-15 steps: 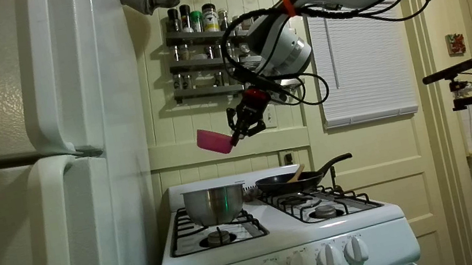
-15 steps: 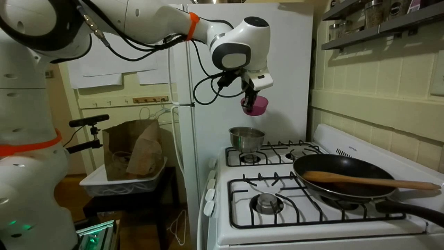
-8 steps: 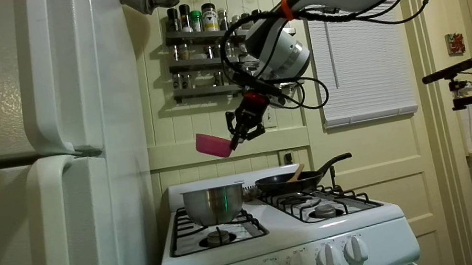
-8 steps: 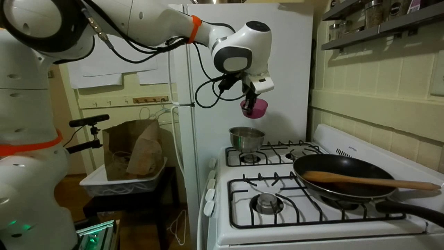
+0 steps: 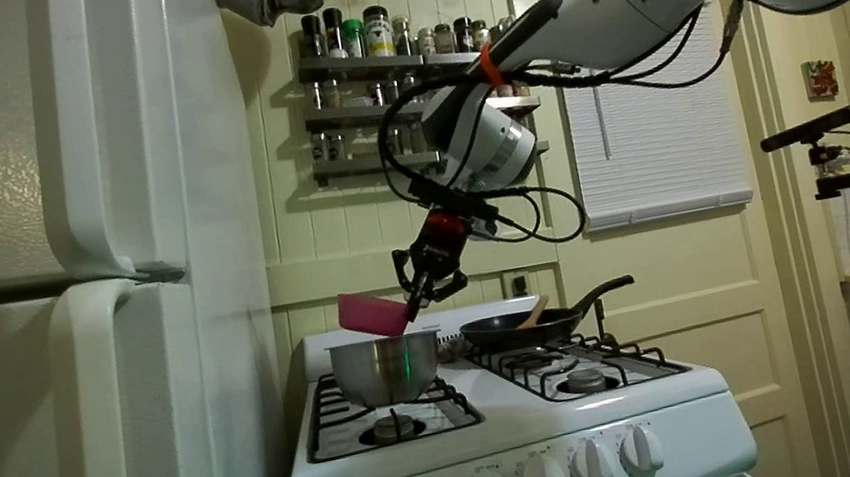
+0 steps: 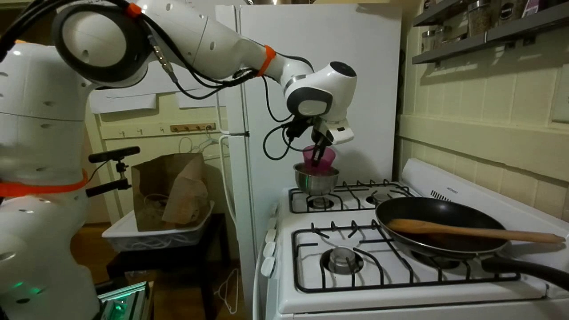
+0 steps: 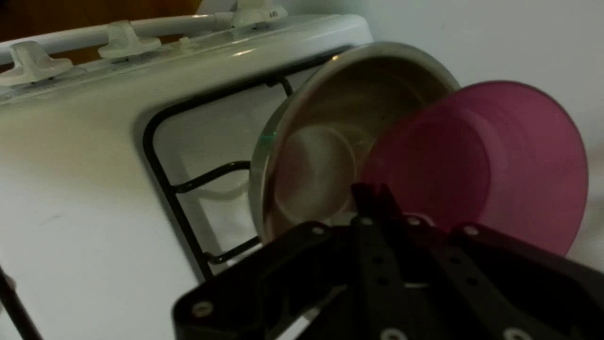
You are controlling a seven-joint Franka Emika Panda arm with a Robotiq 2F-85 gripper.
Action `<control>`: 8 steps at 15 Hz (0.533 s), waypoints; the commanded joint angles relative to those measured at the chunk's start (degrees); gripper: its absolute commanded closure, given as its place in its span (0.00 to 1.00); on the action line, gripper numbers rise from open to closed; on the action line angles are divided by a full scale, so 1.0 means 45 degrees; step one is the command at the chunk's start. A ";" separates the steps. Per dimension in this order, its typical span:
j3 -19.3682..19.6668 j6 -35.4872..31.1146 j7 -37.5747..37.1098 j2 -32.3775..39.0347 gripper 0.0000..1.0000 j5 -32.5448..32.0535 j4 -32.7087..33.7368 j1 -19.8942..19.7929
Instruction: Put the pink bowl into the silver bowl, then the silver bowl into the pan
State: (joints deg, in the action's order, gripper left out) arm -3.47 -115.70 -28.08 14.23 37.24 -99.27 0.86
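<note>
Cream-panelled wall [image 5: 292, 227] and white stove [image 5: 504, 439] form the backdrop to a bowl-stacking job. In an exterior view, the gripper [image 5: 413, 310] has its jaws pressed together on the side of the pink bowl [image 5: 371, 314], pinching it at the right edge. Tilted, held side low and left rim raised, the bowl hangs over the mouth of the silver bowl [image 5: 386, 375]; whether the two touch cannot be told. Thin-walled in the wrist view, it looks like light, slightly springy plastic, unlikely to break, though smooth enough to pivot in a one-sided pinch. That rim hold appears sound, with release best left until the base is well inside the silver one. Upright on a grate [image 7: 172, 188], the silver bowl is probably stiff, heavier and slippery along its polished sides; its rim, clear of the pink one, seems the place to grip, firmly, as a nested load may make it swing. At right in both exterior views sits the black pan [image 6: 438, 209], a wooden spoon [image 6: 471, 230] lying in it that could keep a bowl from settling level.
</note>
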 commanded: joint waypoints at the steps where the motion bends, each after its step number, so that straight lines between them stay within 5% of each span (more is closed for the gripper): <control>1: 0.0003 0.1618 0.0328 0.0795 0.99 -0.0064 0.1008 0.0076; 8: 0.0219 0.1974 -0.0260 0.1286 0.99 -0.1552 0.1699 0.0354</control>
State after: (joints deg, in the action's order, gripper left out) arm -3.39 -107.68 -27.83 18.52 33.10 -94.00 1.24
